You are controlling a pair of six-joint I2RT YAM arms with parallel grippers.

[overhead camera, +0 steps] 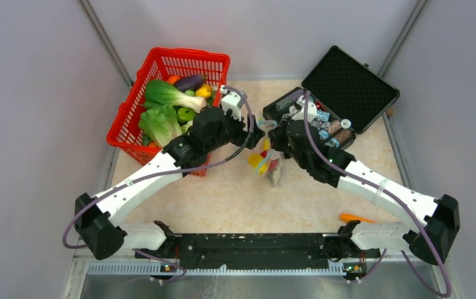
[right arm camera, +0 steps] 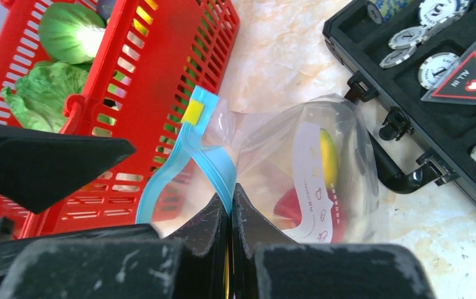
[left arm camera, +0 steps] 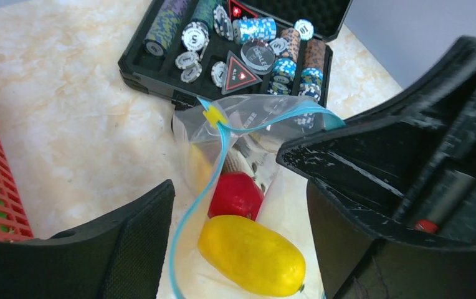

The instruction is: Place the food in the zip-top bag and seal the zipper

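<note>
Several toy pieces, a red one (left arm camera: 235, 194) and two yellow ones among them, already sit inside the bag (right arm camera: 347, 143), which stands just to the right of the basket (overhead camera: 192, 62), off its near corner. The right gripper (right arm camera: 230, 196) is pinched tight on the blue zipper (right arm camera: 214, 168) and holds the mouth up. From that pinch the strip runs back towards the basket, with its yellow slider (right arm camera: 193, 112) at the basket end. The left gripper (left arm camera: 226, 171) hangs over the mouth, jaws wide apart and nothing in them. More food (overhead camera: 159, 124) lies in the basket, an eggplant (overhead camera: 190, 81) among it. The basket is on the left arm's side, so I'd guess that arm does the fetching while the right one holds the mouth.
</note>
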